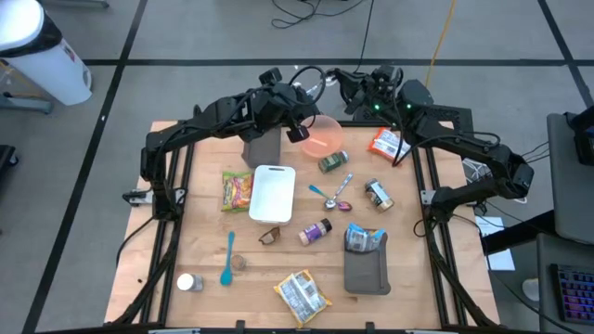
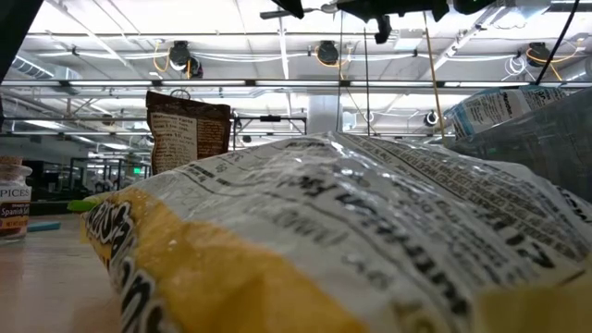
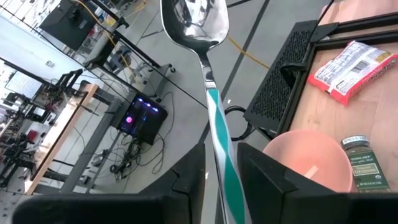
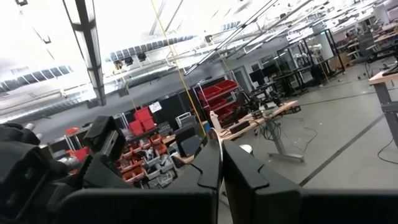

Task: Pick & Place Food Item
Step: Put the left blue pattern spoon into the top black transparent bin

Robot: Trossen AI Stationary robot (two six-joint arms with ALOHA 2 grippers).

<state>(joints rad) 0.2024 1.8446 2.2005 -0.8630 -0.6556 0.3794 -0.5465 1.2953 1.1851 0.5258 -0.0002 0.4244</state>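
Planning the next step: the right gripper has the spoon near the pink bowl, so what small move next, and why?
Probably close the left gripper on the spoon so the right can let go: the left fingers are still open around the handle, with the bowl close beside.

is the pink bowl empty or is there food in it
Empty as far as shown: the round pink plastic bowl shows only bare pink inside in the left wrist view; its near part is hidden.

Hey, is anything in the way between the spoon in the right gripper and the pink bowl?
Nothing visible. The right gripper holds the spoon up in the air; the spice jar sits beside the bowl, off that path.
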